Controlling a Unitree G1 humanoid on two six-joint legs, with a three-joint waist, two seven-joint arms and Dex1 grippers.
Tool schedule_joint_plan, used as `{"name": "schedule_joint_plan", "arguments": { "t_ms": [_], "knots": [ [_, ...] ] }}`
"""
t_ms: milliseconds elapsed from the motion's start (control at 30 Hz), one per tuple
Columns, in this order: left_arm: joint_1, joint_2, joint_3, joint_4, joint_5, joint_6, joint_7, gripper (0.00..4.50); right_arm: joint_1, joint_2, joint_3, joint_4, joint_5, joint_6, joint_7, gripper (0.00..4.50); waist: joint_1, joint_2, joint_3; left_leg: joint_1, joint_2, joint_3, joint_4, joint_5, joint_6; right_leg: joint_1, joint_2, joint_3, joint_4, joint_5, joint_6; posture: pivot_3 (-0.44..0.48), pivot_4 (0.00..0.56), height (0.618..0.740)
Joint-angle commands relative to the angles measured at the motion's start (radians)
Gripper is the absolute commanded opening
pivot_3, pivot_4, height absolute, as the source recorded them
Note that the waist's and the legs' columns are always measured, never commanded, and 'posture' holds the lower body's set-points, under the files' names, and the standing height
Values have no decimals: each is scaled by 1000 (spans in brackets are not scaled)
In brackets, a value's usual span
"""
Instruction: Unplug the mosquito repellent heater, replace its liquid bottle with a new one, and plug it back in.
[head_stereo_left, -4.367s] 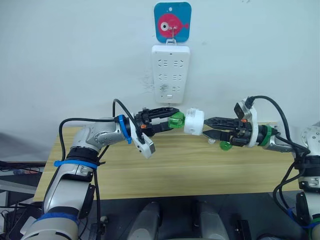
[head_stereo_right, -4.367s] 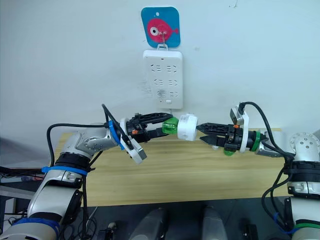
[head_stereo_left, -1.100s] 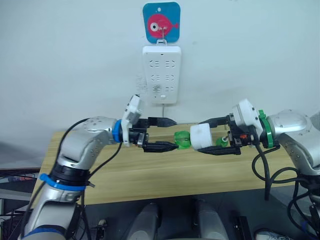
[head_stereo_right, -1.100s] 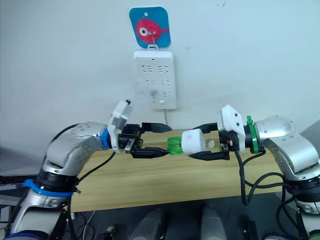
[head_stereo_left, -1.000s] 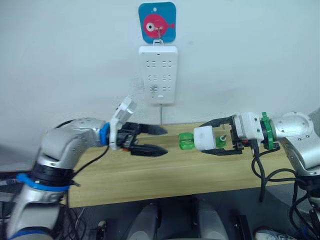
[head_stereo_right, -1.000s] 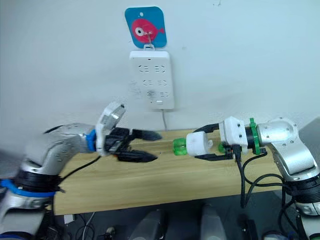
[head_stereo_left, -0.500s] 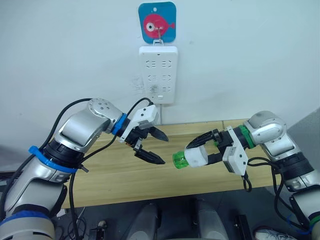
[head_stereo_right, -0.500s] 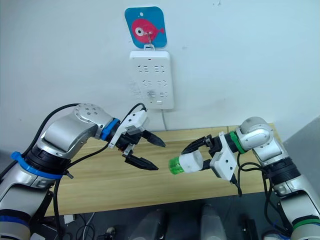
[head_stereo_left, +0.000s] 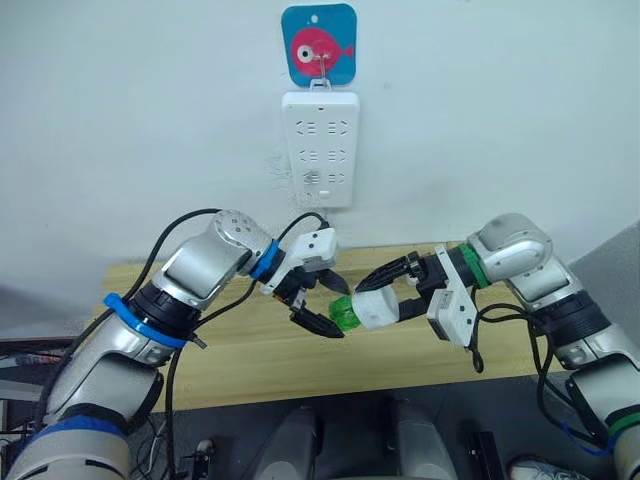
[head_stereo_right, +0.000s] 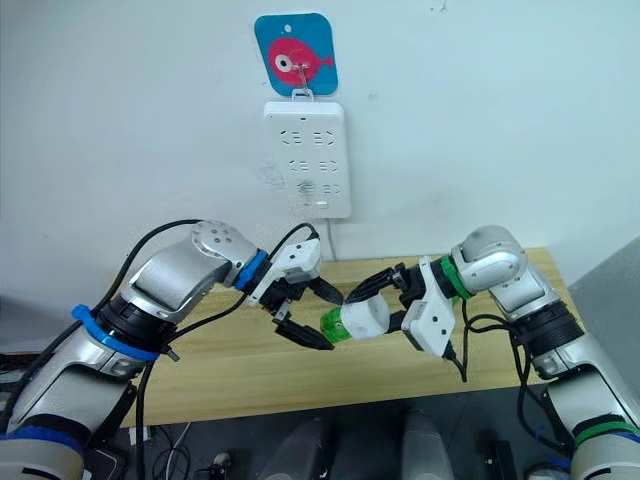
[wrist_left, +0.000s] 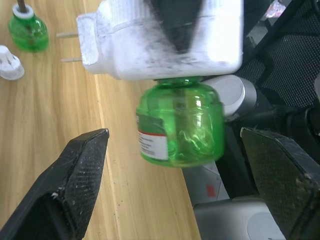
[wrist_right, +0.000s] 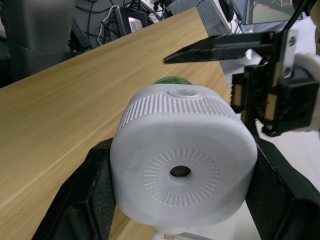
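Observation:
The mosquito repellent heater (head_stereo_left: 382, 311), a small white rounded unit, hangs above the wooden table with my right gripper (head_stereo_left: 373, 300) shut on its sides. In the right wrist view its round face (wrist_right: 182, 170) with the dark centre hole is turned to the camera. A green liquid bottle (head_stereo_left: 341, 314) sticks out of the heater toward my left arm. My left gripper (head_stereo_left: 342, 310) is open, one finger on each side of that bottle (wrist_left: 180, 125) with a gap on both sides. The heater's plug prongs (wrist_left: 70, 47) are bare.
The white power strip (head_stereo_left: 318, 148) hangs on the wall under a fish-print hook (head_stereo_left: 318, 45), above and behind both grippers. A second green bottle (wrist_left: 27, 32) and a white cap (wrist_left: 9, 62) stand on the table (head_stereo_left: 230, 350).
My left gripper has moved right and now straddles the green bottle. My right gripper has brought the heater down and toward the left arm.

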Motion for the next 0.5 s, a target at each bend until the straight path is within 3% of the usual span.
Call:
{"name": "schedule_joint_plan", "arguments": {
  "t_ms": [33,167,267,433,500],
  "knots": [
    [-12,-12,1,-3,1,-4,-33,4500,-21,-3,-2,-39,13,-6,-24,2998,0,0,0,0,0,0,0,0,0,0,0,0,0,0,0,123,190,740],
    [-12,-20,-4,6,22,-28,-44,4500,-16,-10,8,-33,10,-19,-28,2998,0,0,0,0,0,0,0,0,0,0,0,0,0,0,0,121,192,740],
    [-15,-34,2,12,24,-24,-48,3885,-16,-12,15,-31,11,-29,-28,2998,0,0,0,0,0,0,0,0,0,0,0,0,0,0,0,119,192,740],
    [-15,-44,0,10,31,-17,-59,2371,-29,-9,23,-15,5,-34,-27,2998,-1,0,0,0,0,0,0,0,0,0,0,0,0,0,0,118,193,740],
    [-11,-48,1,5,31,-12,-58,2230,-34,-7,27,-7,4,-39,-25,2998,-1,0,0,0,0,0,0,0,0,0,0,0,0,0,0,118,193,740]
  ]
}}
